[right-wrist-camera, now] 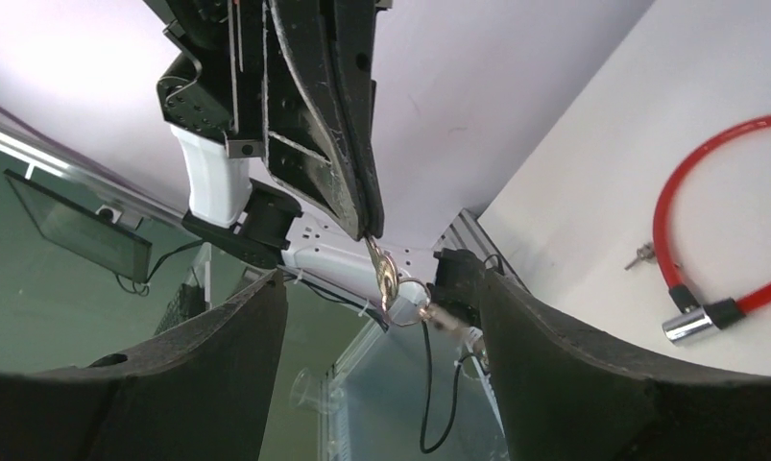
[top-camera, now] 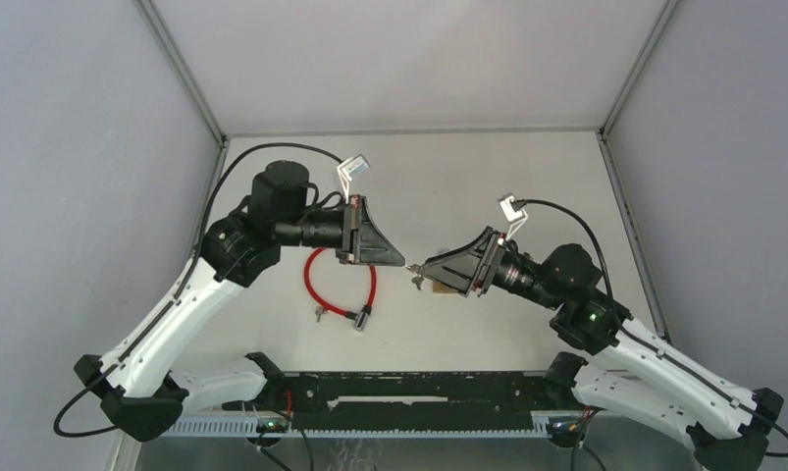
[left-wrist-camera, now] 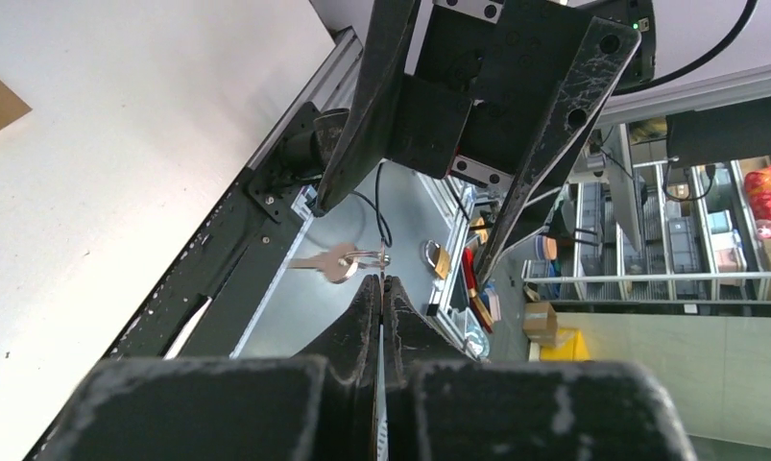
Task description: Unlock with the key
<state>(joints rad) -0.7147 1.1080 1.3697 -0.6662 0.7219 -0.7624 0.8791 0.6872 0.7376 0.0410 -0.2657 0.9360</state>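
Left gripper point(left-wrist-camera: 382, 286) clamps the key point(left-wrist-camera: 325, 262) aloft beside the cable lock point(top-camera: 309, 283), right gripper point(right-wrist-camera: 367, 283) spread opposite; light, stiff, slippery metal (ring dangling); probably best pinched across the flat bow.

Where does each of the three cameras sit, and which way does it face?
Top external: high behind the robot, looking down on the table; the left gripper and right gripper show, nearly meeting.
Left wrist: rides that wrist, looks along its shut fingers at the keys and the open right gripper.
Right wrist: rides that wrist, looks between its open fingers at the left gripper.
Shared: both wrist views show the keys.
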